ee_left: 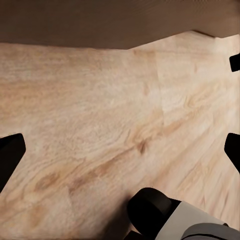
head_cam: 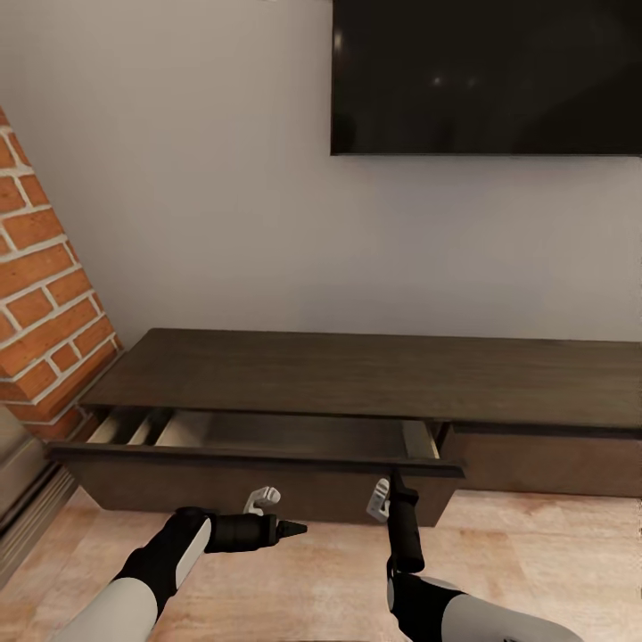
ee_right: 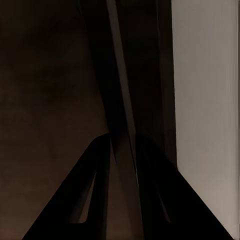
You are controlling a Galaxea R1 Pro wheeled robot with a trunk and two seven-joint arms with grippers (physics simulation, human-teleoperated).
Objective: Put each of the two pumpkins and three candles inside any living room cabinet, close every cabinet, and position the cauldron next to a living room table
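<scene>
Down at 6 o'clock, the right gripper [head_cam: 394, 481] pinches the dark matte cabinet [head_cam: 374, 374] drawer's [head_cam: 259, 457] thin front edge, while the left gripper [head_cam: 299, 529] hangs open, empty, over grainy floor planks [ee_left: 100, 125].

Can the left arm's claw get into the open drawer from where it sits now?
Probably yes: the left claw hangs low before the drawer front, facing the floor. It must rise over the front edge; nothing else blocks it.

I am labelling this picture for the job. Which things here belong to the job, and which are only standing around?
For the job:
- cabinet
- its open drawer
- right gripper, at the drawer front's top edge
- left gripper, above the floor

Just there:
- TV
- brick chimney
- floor
</scene>
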